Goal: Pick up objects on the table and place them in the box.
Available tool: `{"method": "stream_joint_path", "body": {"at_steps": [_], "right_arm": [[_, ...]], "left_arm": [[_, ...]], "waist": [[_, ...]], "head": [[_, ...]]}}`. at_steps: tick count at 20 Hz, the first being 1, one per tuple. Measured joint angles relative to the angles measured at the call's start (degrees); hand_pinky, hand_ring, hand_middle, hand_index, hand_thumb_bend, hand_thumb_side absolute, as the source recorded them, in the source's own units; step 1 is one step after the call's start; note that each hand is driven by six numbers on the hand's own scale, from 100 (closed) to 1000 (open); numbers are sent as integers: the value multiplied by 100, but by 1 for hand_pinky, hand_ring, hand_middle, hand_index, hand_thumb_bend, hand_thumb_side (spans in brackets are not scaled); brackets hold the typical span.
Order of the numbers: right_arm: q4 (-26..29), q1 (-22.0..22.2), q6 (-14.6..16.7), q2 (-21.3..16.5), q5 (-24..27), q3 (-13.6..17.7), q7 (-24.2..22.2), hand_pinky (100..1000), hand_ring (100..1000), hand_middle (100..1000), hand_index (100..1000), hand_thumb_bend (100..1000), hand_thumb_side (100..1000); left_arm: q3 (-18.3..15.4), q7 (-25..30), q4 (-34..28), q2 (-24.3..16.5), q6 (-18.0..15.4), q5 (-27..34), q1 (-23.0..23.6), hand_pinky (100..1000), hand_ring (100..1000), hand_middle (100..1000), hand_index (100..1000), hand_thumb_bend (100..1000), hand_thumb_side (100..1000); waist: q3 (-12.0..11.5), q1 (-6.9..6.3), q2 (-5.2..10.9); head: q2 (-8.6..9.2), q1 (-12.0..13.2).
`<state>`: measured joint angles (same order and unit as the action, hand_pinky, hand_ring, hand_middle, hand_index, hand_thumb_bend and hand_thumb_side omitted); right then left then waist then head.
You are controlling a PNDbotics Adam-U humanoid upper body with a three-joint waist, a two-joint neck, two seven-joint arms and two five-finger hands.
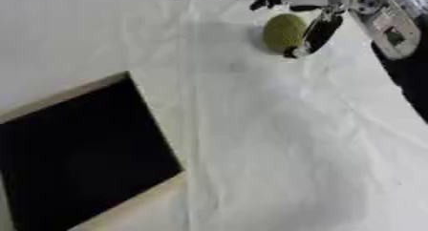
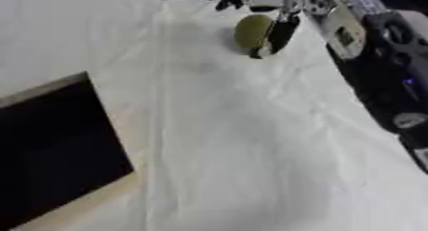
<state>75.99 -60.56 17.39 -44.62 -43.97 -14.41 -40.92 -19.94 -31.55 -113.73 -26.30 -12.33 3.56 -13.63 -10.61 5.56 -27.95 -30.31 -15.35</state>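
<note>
Nearest, at the lower left, the box [image 1: 125, 211] sits open, its inside dark. Beyond it stretches the white-covered table [image 1: 284, 144]. At the far edge, the right hand [image 1: 322, 27] holds its fingers open beside a green round object [image 1: 283, 32].

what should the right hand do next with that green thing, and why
Probably lift it and carry it toward the box. The right hand at the table's far edge already has fingers open beside the green round object, which seems to sit on the white cloth. The box lies open at the near left, its dark inside showing nothing.
</note>
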Motion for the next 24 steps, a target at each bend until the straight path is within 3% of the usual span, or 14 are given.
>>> {"method": "stream_joint_path", "body": {"at_steps": [3,13,18,24], "right_arm": [[-43,-22,-27,1,-47,31,41,874,891,922,994,435,100],[-292,-40,-122,57,-200,135,147,870,887,908,991,454,100],[-503,-43,-134,94,-294,212,142,868,885,901,989,457,100],[-785,-51,-244,159,-415,370,241,861,878,884,982,440,100]], "left_arm": [[0,9,0,4,7,0,-3,509,561,567,732,401,571],[1,27,0,8,20,0,-7,508,559,567,730,391,572],[1,33,0,57,16,0,-7,508,557,567,730,386,573],[1,41,0,60,22,0,-18,507,555,566,729,381,575]], "waist": [[0,1,-6],[-5,1,-45],[-33,5,-77],[-55,7,-116]], "head": [[72,-47],[63,44],[-84,202],[-133,256]]}}
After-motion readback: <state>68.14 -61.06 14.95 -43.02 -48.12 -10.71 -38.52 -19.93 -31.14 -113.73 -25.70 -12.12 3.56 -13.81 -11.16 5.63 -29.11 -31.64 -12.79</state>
